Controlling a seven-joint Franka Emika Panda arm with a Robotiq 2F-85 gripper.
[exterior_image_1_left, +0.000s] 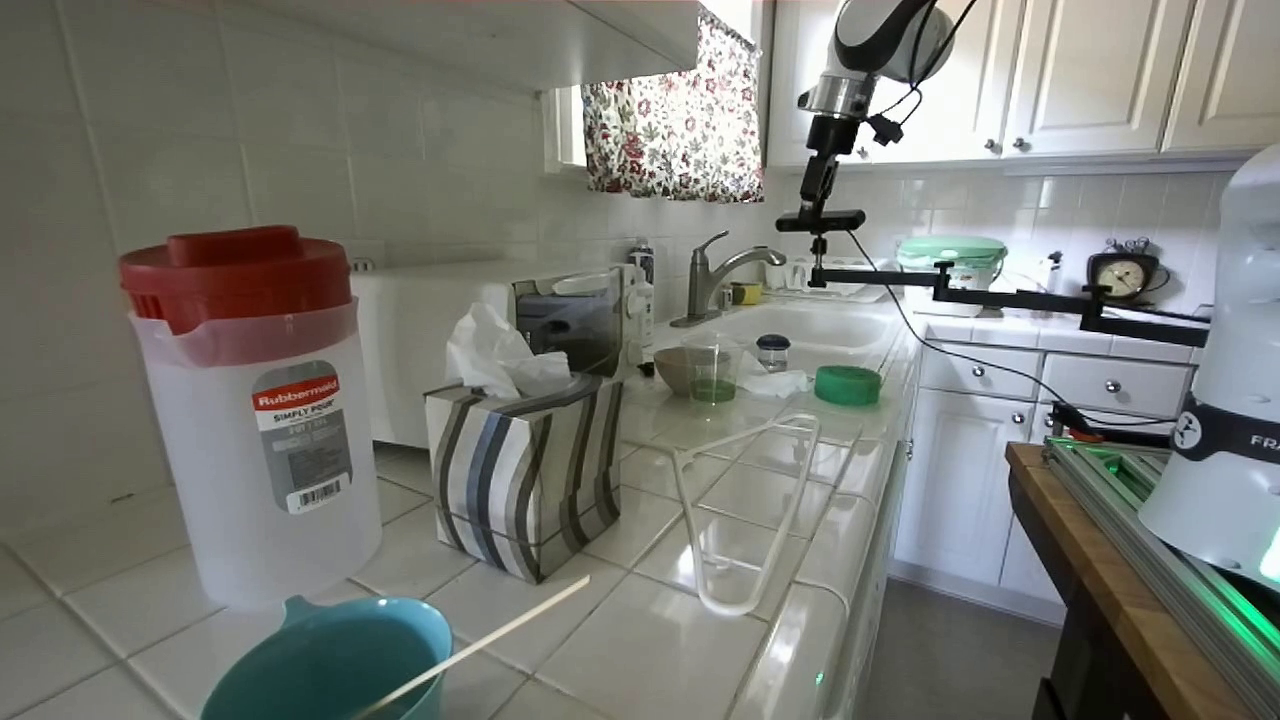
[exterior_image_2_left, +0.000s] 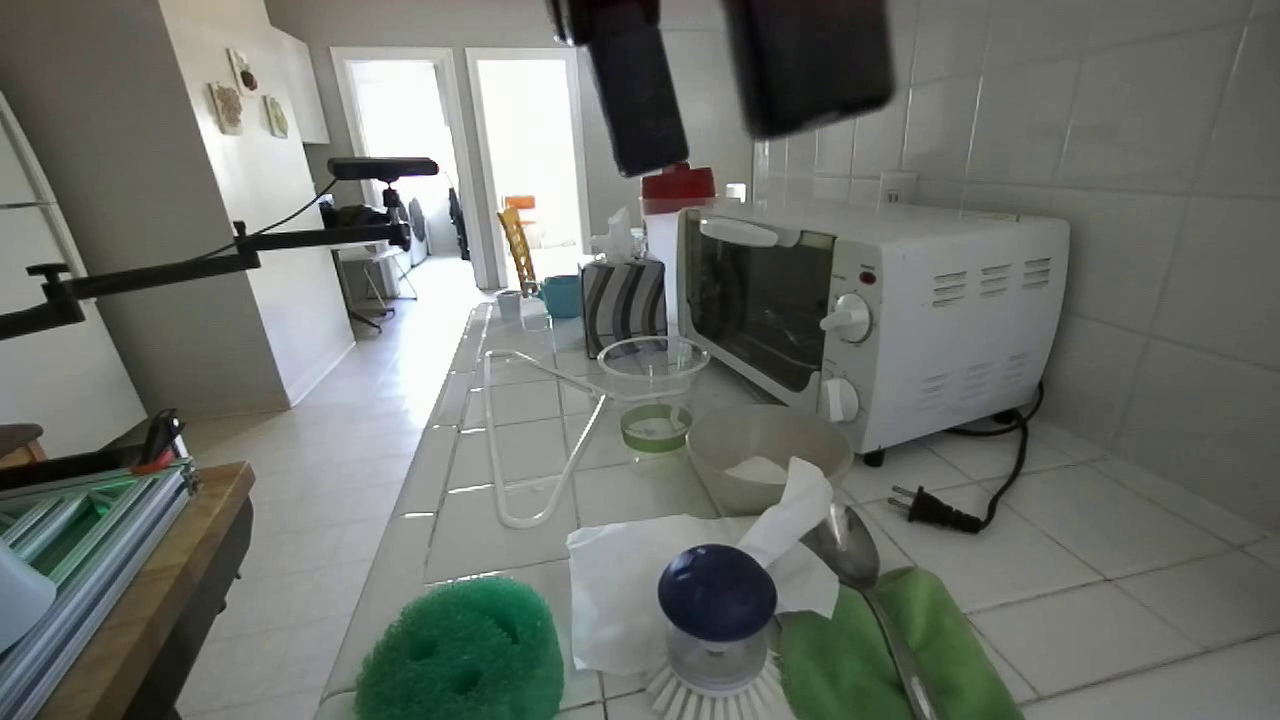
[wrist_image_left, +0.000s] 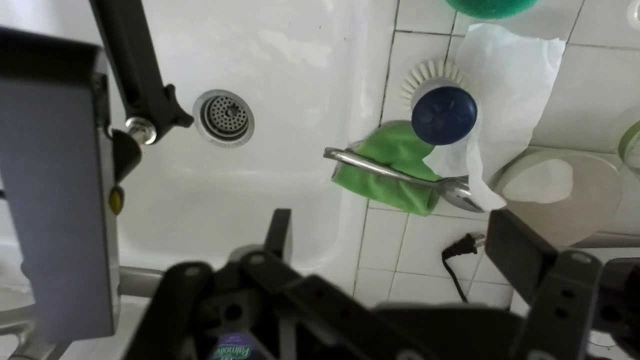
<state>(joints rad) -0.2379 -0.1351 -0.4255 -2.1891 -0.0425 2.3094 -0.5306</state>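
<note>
We see the gripper (wrist_image_left: 392, 227) above the sink (wrist_image_left: 295, 145) and the counter (wrist_image_left: 590, 95), its jaws spread wide with nothing between them; the spoon (wrist_image_left: 400, 174) lies below, slanting across the cloth (wrist_image_left: 402, 147), which perhaps keeps it from sliding. We take the brush (wrist_image_left: 444, 116) to stand bristles-down because that is its steadiest rest, though it crowds the spoon from one side. At the spoon's tip the paper (wrist_image_left: 520, 80) curls, over it or beside it we cannot tell, with the bowl (wrist_image_left: 595, 200) and plug (wrist_image_left: 461, 245) near and the oven (exterior_image_2_left: 950, 330) farther off.

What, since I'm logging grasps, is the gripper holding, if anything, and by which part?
Nothing is held: the gripper stands open, its fingers well apart with nothing between them.
</note>
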